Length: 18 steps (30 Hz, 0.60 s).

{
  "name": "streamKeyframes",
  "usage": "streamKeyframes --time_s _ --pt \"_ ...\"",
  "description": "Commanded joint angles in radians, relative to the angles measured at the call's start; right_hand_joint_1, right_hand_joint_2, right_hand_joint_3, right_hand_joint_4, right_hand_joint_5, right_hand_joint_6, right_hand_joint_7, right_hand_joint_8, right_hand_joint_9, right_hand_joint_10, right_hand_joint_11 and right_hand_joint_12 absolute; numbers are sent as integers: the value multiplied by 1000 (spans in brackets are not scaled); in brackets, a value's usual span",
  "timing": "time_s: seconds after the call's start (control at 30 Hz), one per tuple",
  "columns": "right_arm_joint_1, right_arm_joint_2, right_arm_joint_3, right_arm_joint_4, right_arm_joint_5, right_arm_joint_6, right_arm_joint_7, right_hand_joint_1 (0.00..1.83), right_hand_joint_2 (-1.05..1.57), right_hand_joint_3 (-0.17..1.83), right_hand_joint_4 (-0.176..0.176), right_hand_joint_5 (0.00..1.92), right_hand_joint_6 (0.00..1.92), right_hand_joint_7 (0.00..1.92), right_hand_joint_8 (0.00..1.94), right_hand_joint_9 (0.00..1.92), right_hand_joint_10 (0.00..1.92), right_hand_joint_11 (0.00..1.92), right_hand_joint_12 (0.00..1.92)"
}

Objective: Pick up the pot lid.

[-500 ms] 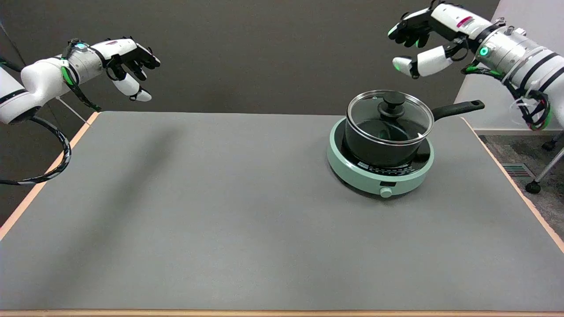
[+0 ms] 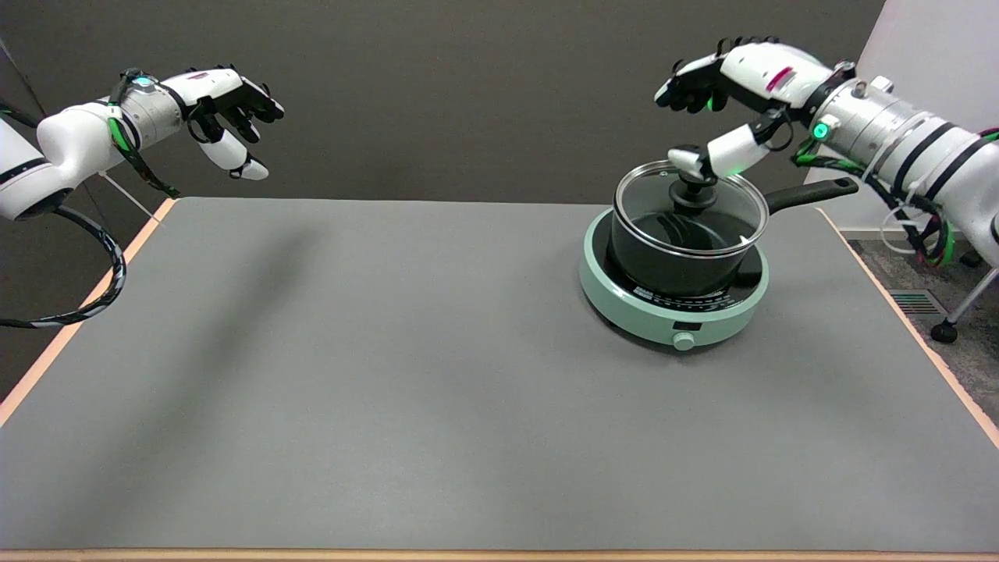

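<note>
A glass pot lid [image 2: 663, 218] with a black knob [image 2: 693, 191] sits on a black saucepan [image 2: 677, 261] at the table's far right. The pan's black handle [image 2: 812, 193] points right. My right hand [image 2: 722, 101] hovers just above the lid, fingers spread and holding nothing. Its white thumb [image 2: 722, 156] hangs down right over the knob; I cannot tell whether it touches. The other fingers arch forward above the lid's far side.
The pan stands on a round mint-green induction hob [image 2: 671, 308] with a front dial [image 2: 684, 341]. The idle left hand [image 2: 230, 109] is held in the air at the upper left. The grey table [image 2: 351, 375] ends in an orange edge [image 2: 936, 367] to the right.
My right hand has come down and to the left, from high beside the pan to directly over the lid, its thumb now at the knob. The lid and pan have not moved.
</note>
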Motion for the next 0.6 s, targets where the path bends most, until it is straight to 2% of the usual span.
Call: streamKeyframes --time_s 0.03,0.1,0.17,0.2,0.6 --pt "-47 3 -65 -3 -103 67 4 822 534 884 -42 613 322 728 295 659 644 520 1381" --pt "-47 3 -72 -18 -104 78 4 822 533 885 -40 612 320 724 294 656 638 518 1379" --pt "-52 42 -150 92 -26 85 -48 819 544 859 -37 614 302 713 285 654 604 519 1358" --pt "-46 3 -83 -40 -104 88 3 819 543 859 -36 613 301 711 284 653 600 517 1355" --pt "-45 3 -98 -100 -104 118 4 819 538 862 -35 609 298 691 279 637 576 512 1346"
